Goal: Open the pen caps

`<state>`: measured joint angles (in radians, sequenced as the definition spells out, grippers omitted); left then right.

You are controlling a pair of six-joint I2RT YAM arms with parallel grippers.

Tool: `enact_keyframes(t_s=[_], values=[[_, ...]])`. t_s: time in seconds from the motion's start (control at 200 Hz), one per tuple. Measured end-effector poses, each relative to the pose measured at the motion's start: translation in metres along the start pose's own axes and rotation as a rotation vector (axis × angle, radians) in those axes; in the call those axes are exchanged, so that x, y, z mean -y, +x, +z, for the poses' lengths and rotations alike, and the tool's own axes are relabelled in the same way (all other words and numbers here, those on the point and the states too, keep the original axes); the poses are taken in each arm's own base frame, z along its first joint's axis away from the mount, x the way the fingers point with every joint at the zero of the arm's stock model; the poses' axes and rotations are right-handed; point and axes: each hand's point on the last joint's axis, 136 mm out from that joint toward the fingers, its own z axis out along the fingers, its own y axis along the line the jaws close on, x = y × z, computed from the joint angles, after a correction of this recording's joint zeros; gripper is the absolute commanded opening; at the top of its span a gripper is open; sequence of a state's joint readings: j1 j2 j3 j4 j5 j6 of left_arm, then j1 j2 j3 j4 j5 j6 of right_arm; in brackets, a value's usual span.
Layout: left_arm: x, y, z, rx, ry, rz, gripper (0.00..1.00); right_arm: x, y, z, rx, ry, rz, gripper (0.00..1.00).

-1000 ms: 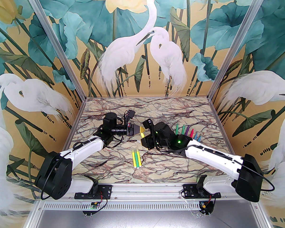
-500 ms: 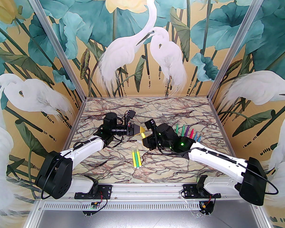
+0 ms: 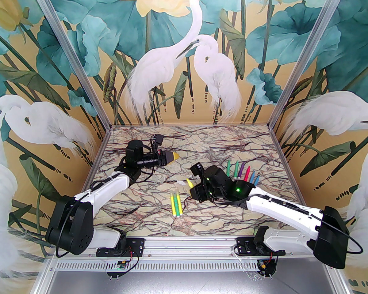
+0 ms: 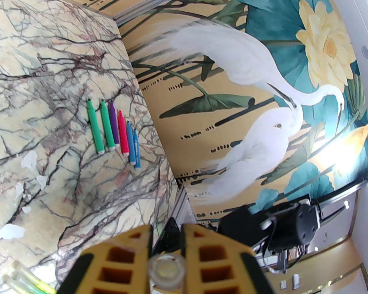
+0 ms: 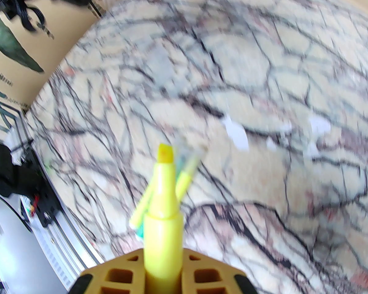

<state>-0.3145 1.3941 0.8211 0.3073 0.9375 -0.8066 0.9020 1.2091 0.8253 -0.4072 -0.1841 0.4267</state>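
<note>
My left gripper [image 3: 174, 156] hangs over the back-left of the marble table [image 3: 141, 201], shut on a clear pen cap [image 4: 167, 269] that sits between its yellow fingers [image 4: 122, 256]. My right gripper [image 3: 193, 190] is near the table's middle, shut on a yellow pen [image 5: 163, 213] whose bare chisel tip [image 5: 165, 152] points away from the wrist. The same pen's tip [image 3: 188, 182] sticks out toward the left. Three capped pens, two yellow with a green one between, lie side by side just below and left of the right gripper. Their blurred shapes [image 5: 186, 176] pass behind the held pen.
A row of uncapped pens [image 3: 242, 171] in green, purple, pink and blue lies at the right, partly behind the right arm; the same row [image 4: 113, 130] is in the left wrist view. Small whitish patches show on the marble [image 3: 181, 182]. Painted walls close three sides.
The two grippers, which met at the table's middle, have pulled apart. The left one went back and left with the cap; the right one came toward me with the yellow pen, tip bare.
</note>
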Motion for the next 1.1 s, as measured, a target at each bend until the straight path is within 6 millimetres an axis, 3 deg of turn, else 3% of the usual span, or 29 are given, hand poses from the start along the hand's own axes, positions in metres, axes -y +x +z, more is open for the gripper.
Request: enact_keyframes(t_s=[0.145, 0.315, 0.455, 0.665, 1.1], values=[[-0.006, -0.002, 0.0, 0.008, -0.036, -0.006, 0.0, 0.007, -0.001, -0.005, 0.012, 0.042, 0.0, 0.06], [-0.031, -0.007, -0.005, 0.014, -0.221, -0.005, 0.0, 0.025, -0.012, -0.02, 0.084, 0.136, 0.031, 0.07], [-0.061, -0.003, -0.014, -0.012, -0.412, -0.004, 0.0, 0.064, -0.015, -0.03, 0.127, 0.264, 0.132, 0.07], [-0.105, 0.026, -0.024, -0.137, -0.665, -0.006, 0.0, 0.134, 0.0, -0.048, 0.161, 0.474, 0.315, 0.08], [-0.146, 0.061, -0.03, -0.311, -0.912, 0.036, 0.0, 0.222, 0.036, -0.11, 0.298, 0.734, 0.61, 0.09]])
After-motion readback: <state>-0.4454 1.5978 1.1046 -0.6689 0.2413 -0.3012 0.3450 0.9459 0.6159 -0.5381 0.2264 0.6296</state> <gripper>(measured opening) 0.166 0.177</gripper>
